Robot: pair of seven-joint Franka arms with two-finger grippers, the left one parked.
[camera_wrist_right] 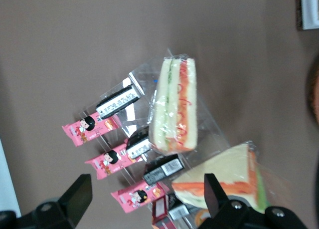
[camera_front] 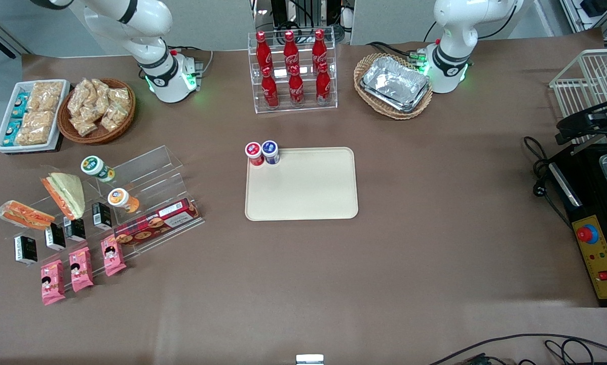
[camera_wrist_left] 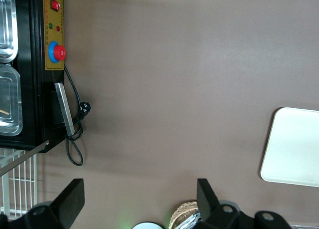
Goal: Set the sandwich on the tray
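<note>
Below the hand [camera_wrist_right: 142, 199], clear of its wide-spread, empty fingers [camera_wrist_right: 77, 194], the sandwich [camera_wrist_right: 175, 105] lay flat on the clear display stand [camera_front: 146, 172] at the working arm's end of the bench [camera_front: 435, 228]. Beside it: larger triangular sandwich [camera_wrist_right: 227, 181], black packets [camera_wrist_right: 118, 102], pink snack packs [camera_wrist_right: 89, 126]. Tray [camera_front: 303, 187]: well apart from hand and sandwich, mid-bench, two small tubs [camera_front: 262, 152] on its rim.
</note>
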